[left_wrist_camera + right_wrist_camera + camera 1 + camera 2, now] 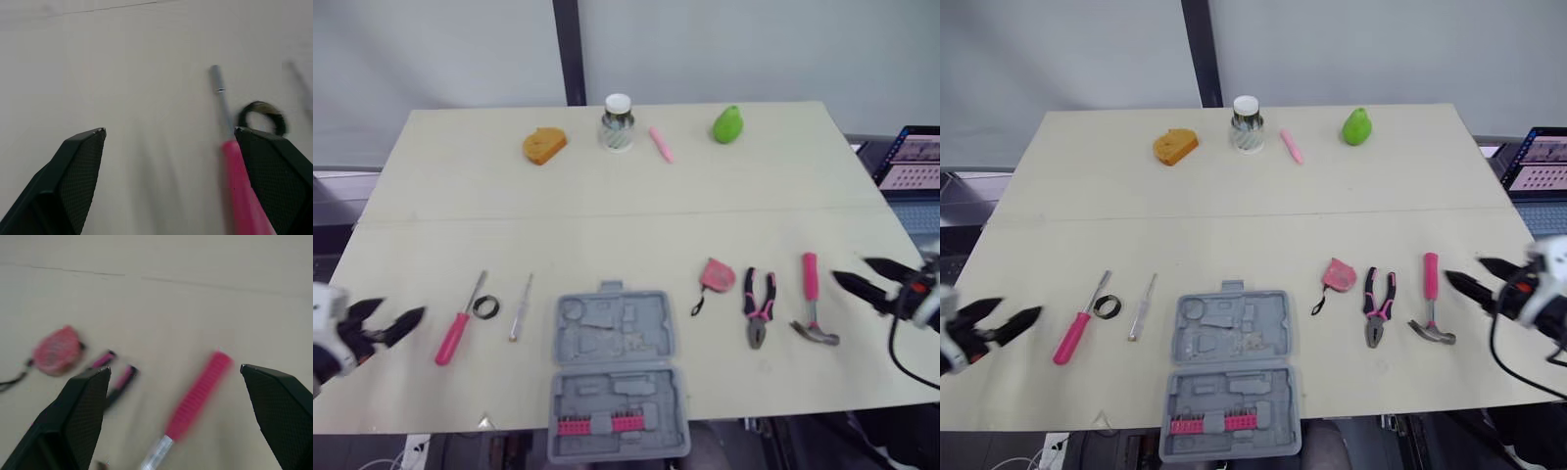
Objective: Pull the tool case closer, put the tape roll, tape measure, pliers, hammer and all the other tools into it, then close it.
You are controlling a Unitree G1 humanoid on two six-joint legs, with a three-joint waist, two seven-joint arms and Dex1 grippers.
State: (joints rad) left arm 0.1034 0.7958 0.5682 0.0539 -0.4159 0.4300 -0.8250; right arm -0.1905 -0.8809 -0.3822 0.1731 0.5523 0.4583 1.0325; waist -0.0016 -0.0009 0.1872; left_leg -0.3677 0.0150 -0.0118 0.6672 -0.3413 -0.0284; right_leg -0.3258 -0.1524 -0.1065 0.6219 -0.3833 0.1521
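The grey tool case (617,372) lies open at the table's front edge, with pink bits in its near half. To its left lie a pink-handled screwdriver (460,318), a black tape roll (485,307) and a thin screwdriver (520,307). To its right lie a pink tape measure (717,276), pink-and-black pliers (759,306) and a pink-handled hammer (814,311). My left gripper (393,321) hovers open at the far left, near the pink screwdriver (239,186). My right gripper (862,276) hovers open just right of the hammer (198,396).
Along the table's far side stand an orange sponge-like piece (544,145), a white-lidded jar (618,123), a pink marker (661,144) and a green pear (727,124). A laptop (913,162) sits off the table's right edge.
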